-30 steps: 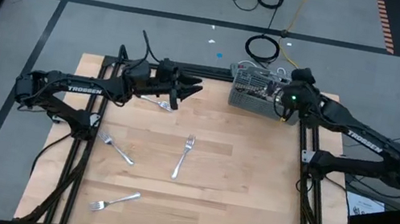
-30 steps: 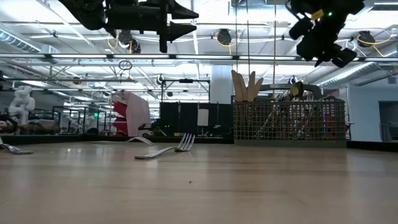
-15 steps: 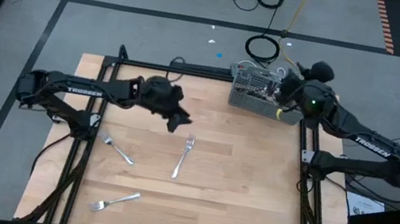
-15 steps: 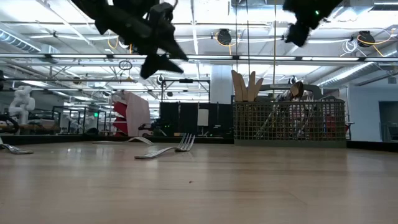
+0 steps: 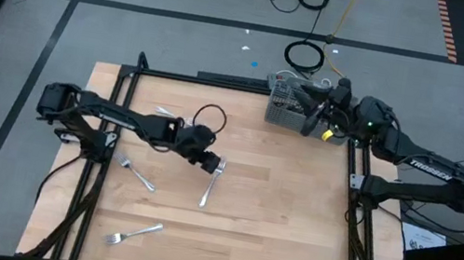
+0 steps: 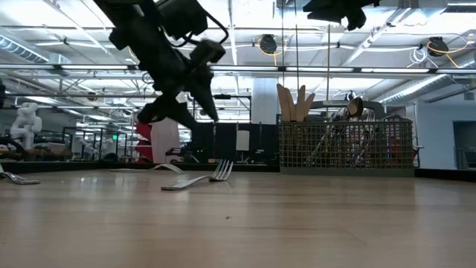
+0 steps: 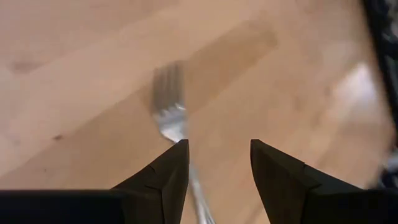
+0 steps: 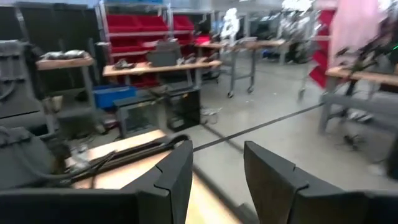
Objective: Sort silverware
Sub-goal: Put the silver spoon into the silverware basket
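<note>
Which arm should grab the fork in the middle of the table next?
Left. The left claw hangs open right over the middle fork, whose tines show just ahead of its fingers in the left wrist view. The right claw is open too, but high up by the caddy.

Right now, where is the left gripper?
In the high view the left gripper is over the table's middle, open above the tines of the centre fork, which lies between its fingers in the left wrist view.

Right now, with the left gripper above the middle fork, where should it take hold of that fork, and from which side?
Grip the middle fork at its slim neck below the tines, coming straight down. It lies flat on the table, and the left gripper still has its open jaws above the fork.
</note>
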Controlling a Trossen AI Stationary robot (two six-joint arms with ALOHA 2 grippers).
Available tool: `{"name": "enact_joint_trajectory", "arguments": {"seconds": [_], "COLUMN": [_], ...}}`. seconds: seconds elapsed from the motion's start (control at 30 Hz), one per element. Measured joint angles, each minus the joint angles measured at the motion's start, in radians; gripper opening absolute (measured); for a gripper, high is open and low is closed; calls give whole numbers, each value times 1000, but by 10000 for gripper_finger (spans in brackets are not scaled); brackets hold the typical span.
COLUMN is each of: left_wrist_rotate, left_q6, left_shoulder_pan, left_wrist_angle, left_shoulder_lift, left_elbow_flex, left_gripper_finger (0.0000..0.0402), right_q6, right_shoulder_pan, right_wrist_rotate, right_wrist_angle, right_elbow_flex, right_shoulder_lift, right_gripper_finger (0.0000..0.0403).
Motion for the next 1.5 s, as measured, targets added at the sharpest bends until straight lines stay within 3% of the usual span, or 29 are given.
{"name": "enact_joint_trajectory", "arguments": {"seconds": [0.2, 0.4, 0.63, 1.17, 1.3, 1.5], "left_wrist_rotate": [-131, -215, -331, -378, -413, -433], "left_q6": [-111, -232, -253, -230, -141, 96], "left_shoulder_pan": [-78, -179, -229, -280, -296, -303], "left_wrist_angle": [-86, -37, -89, -157, -231, -235], "left_shoulder_lift": [51, 120, 185, 365, 370, 374], "left_elbow_flex": [0, 10, 90, 176, 212, 227], "left_gripper_finger": [177, 177, 177, 173, 132, 21], "right_q6": [12, 32, 29, 29, 63, 138], "right_shoulder_pan": [11, 37, 60, 65, 65, 65], "right_wrist_rotate": [-47, -48, -48, -48, -48, -48], "right_wrist_angle": [-23, -27, -65, -185, -217, -237], "right_elbow_flex": [0, 0, 0, 0, 0, 0], "right_shoulder_lift": [4, 3, 1, -4, -4, -4], "right_gripper_finger": [132, 132, 132, 132, 132, 132]}}
